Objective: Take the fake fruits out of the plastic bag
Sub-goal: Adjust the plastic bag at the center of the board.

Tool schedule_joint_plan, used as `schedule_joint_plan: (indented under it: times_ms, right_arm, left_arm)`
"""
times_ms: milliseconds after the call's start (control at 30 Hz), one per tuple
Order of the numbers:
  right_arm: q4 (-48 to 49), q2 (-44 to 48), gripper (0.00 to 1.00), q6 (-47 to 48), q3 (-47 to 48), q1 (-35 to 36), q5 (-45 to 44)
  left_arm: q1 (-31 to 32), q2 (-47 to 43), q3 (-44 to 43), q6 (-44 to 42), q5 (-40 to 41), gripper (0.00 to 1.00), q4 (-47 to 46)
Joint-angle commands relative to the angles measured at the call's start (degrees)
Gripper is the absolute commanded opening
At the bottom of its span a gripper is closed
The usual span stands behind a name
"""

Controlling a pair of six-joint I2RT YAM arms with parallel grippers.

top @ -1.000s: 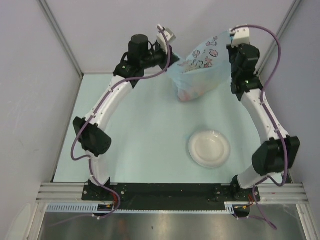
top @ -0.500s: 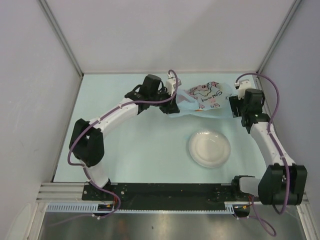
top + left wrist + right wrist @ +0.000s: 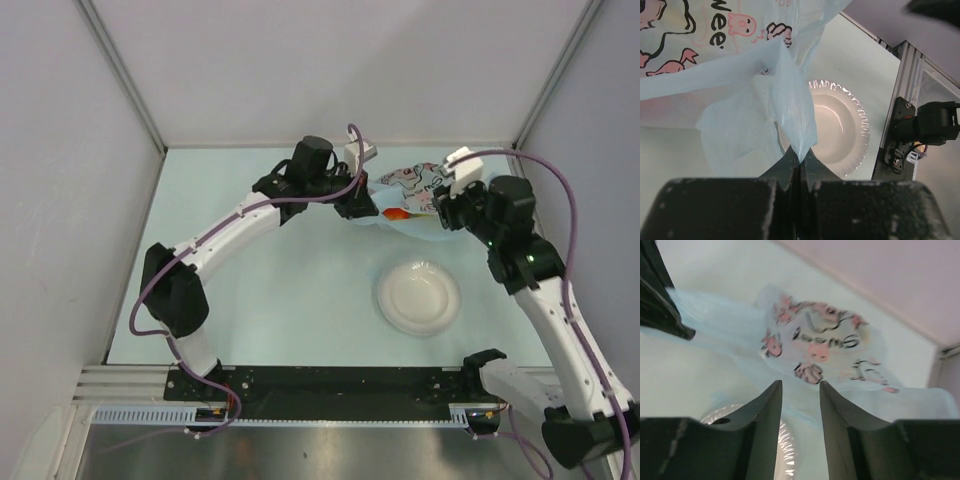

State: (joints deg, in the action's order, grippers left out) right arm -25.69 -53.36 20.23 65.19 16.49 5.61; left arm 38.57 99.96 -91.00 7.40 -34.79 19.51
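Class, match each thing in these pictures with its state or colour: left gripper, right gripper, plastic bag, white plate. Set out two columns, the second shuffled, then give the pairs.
1. left gripper
2. right gripper
3. plastic bag
4. white plate

A. nothing on it
B. light blue with a pink print
C. fingers apart, gripping nothing
D. pinched shut on thin blue film

Pairs: 1-D, 2-C, 3-B, 4-A

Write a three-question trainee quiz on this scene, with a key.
1. True or false: the left fingers are pinching the plastic bag.
2. What lies on the white plate? A a banana, B nothing, C the bag.
3. Fill in, open or shut: the right fingers stand ____.
Key: 1 true; 2 B; 3 open.
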Motion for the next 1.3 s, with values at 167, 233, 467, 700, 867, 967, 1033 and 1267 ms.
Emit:
schedule_joint_plan:
  times_ms: [167, 233, 467, 700, 867, 967, 1033, 1267]
  right_arm:
    - [2.56, -18.43, 0.25, 2.53, -1.29, -0.14, 1.87]
    - [8.52, -21.50, 0.25, 4.45, -1.12, -0.23, 0.82]
    - [28.47, -32.48, 0.21, 4.82, -1.03, -1.37, -8.67]
    - [20.80, -35.76, 0.19, -4.48, -1.11, 3.98, 0.44]
    - [16.91, -33.30, 0.22, -10.73, -5.94, 11.54, 6.84]
    - [16.37, -33.38, 0.22, -12.31, -7.27, 16.20, 1.79]
    - [17.08, -34.26, 0.22, -11.97, -7.01, 16.55, 2.39]
    - [20.16, -33.56, 0.29, -15.04, -4.90, 7.87, -1.65]
  left_arm:
    - [-1.56, 1.19, -13.49, -1.95, -2.66, 0.00, 8.78]
    - [-2.53, 2.07, -16.12, -1.95, -3.01, 0.00, 9.32]
    - [-4.73, 3.49, -18.95, -7.05, -3.80, 0.00, 15.81]
    - [-4.90, 0.32, -12.80, -7.05, 1.74, 0.00, 15.38]
    - [-5.96, 1.90, -15.69, -1.35, 6.03, 0.00, 15.73]
    - [-8.06, 1.30, -15.72, 4.54, 6.24, 0.00, 16.98]
    - [-10.17, -1.16, -7.81, 9.73, 3.59, 0.00, 14.08]
    - [-8.87, -3.89, 3.55, 2.14, 5.26, 0.00, 7.48]
